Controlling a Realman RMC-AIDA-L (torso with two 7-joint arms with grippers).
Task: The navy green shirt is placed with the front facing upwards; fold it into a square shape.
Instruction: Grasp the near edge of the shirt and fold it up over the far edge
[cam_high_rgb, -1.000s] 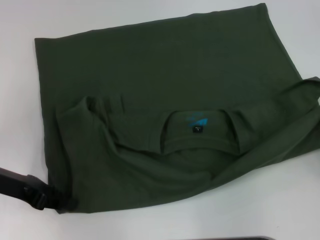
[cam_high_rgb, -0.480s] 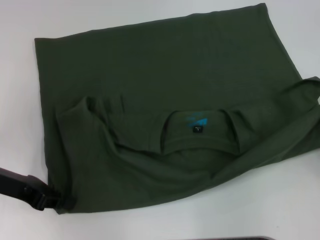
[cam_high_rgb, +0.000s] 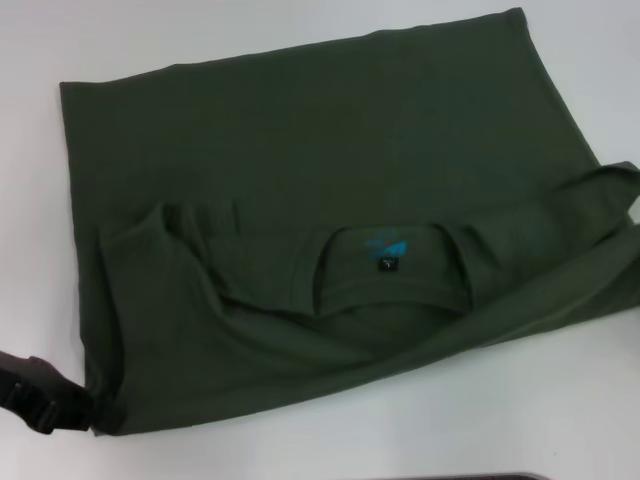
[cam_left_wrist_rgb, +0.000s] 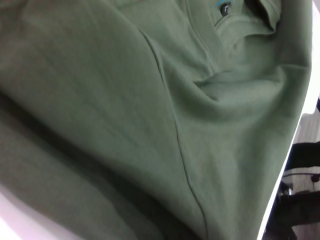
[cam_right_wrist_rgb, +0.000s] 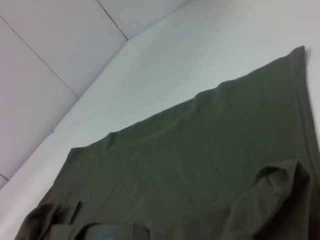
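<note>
FREE: bare white table (cam_high_rgb: 300, 25) open to me beyond the shirt's far hem, and along its near edge | BLOCKED: navy green shirt (cam_high_rgb: 330, 130) covers the middle, its bunched folds rising around the collar (cam_high_rgb: 390, 270) | NOTE: my left gripper (cam_high_rgb: 45, 400) sits at the shirt's near-left corner

The left hand (cam_high_rgb: 45, 400) was matte black and blocky, with a boxy, stepped housing at 8 o'clock.
</note>
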